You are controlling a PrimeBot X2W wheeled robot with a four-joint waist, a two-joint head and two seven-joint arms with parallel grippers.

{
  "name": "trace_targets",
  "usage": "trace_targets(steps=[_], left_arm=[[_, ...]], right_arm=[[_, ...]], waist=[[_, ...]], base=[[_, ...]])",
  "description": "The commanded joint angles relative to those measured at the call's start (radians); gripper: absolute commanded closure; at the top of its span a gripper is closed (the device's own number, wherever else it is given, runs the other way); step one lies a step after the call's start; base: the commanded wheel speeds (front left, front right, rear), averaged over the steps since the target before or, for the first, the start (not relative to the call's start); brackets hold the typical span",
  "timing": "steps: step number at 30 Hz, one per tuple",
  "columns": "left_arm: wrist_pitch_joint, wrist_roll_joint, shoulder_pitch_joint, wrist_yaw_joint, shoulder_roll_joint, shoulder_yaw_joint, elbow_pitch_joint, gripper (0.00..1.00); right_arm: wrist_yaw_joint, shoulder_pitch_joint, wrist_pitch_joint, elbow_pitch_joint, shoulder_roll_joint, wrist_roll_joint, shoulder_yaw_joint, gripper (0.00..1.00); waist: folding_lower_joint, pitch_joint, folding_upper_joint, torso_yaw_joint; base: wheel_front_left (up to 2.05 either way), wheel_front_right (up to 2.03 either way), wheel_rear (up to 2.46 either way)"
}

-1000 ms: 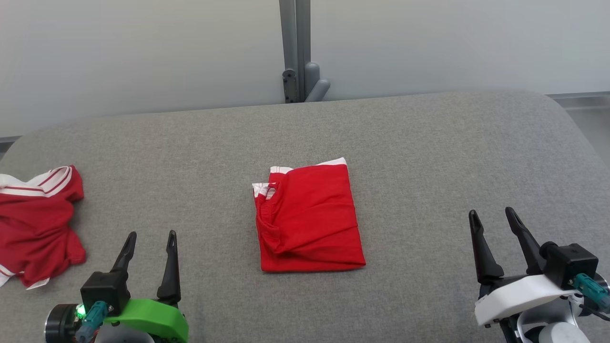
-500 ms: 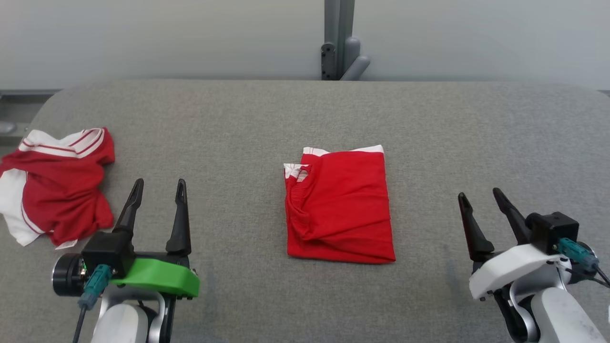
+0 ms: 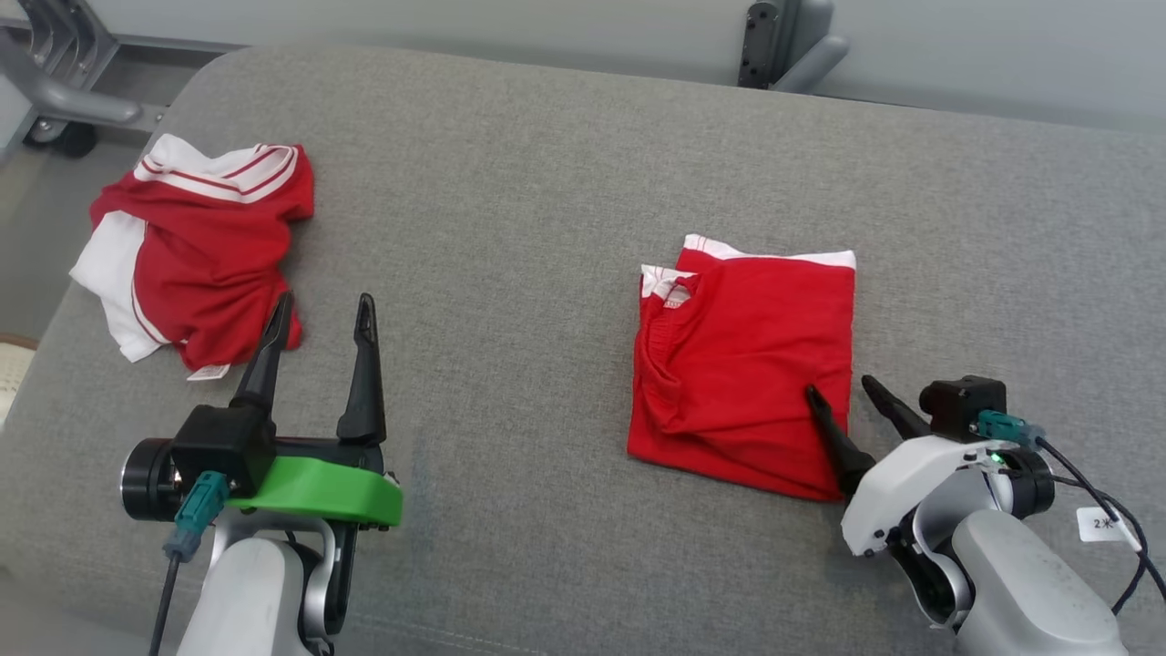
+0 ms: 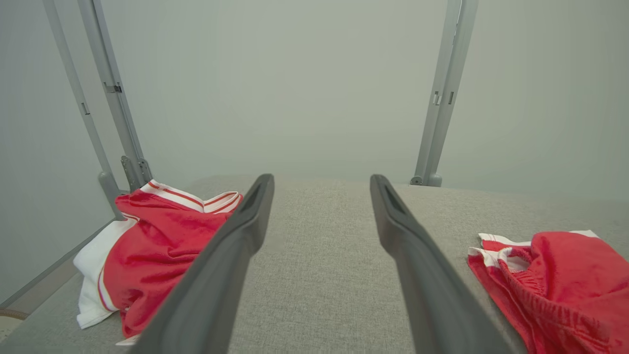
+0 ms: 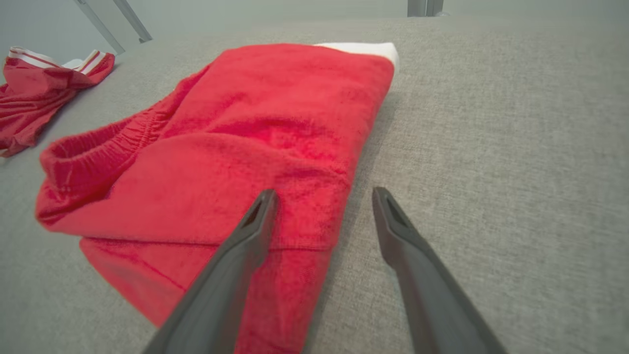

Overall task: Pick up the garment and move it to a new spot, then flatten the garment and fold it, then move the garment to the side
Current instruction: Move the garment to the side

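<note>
Grey surface (image 3: 547,182) | garment (image 3: 747,364) folded, red, white-trimmed | left claw (image 3: 324,299) apart | right claw (image 3: 838,385) apart

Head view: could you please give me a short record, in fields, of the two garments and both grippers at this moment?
surface: grey fabric table
folded garment: red, white trim, lying flat right of centre
crumpled garment: red and white, bunched near the table's left edge
left gripper: open, empty, beside the crumpled garment
right gripper: open, straddling the folded garment's near right edge, one finger over cloth, one over table; contact unclear
fold: done
move aside: not yet done
</note>
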Motion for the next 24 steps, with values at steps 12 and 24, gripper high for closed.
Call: trace_targets(steps=[12,24], left_arm=[[-0.016,-0.004,-0.024,0.006,-0.006,-0.002,0.020,0.00],[-0.021,0.007,-0.028,0.005,0.017,-0.002,-0.011,0.00]], right_arm=[[0.000,-0.097,0.077,0.060,-0.076,0.177,0.189,1.00],[0.000,-0.175,0.048,-0.036,-0.195,0.144,0.367,1.00]], waist=[[0.0000,0.033,0.0000,0.013],[0.0000,0.085,0.0000,-0.152]], base=[[0.00,0.00,0.00],[0.00,0.00,0.00]])
